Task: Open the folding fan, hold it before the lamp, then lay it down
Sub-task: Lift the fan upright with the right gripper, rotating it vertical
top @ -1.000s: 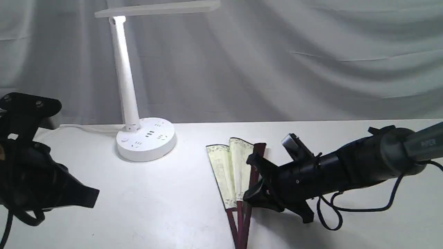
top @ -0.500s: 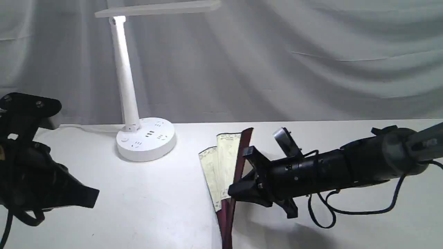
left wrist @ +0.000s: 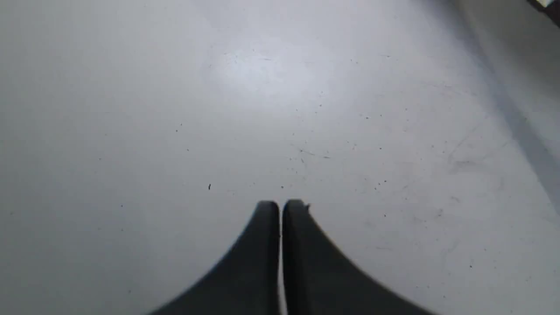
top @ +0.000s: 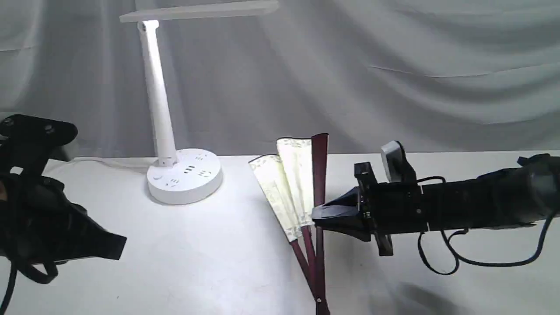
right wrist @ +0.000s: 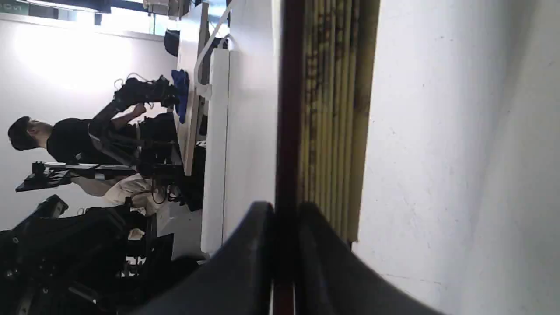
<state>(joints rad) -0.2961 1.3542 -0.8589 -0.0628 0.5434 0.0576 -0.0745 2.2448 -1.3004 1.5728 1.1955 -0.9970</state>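
Note:
The folding fan [top: 294, 183] stands nearly upright off the table, only slightly spread, with cream pleats fanning left and its maroon guard [top: 319, 175] vertical. My right gripper [top: 321, 216] is shut on that guard about midway down. In the right wrist view the guard [right wrist: 288, 109] runs up from between the fingers with the stacked pleat edges [right wrist: 337, 109] beside it. The white lamp [top: 159, 100] stands at the back left, well left of the fan. My left gripper [top: 118, 247] hovers well above the table at the far left, and in its wrist view the left gripper [left wrist: 281, 210] is shut and holds nothing.
The lamp's round base [top: 184, 176] with sockets sits on the white table [top: 197, 262], its cord [top: 109, 162] trailing left. A grey cloth backdrop hangs behind. A black cable [top: 459, 258] droops under the right arm.
The right gripper has lifted and turned level, raising the fan from flat on the table to nearly upright. The left arm has barely moved.

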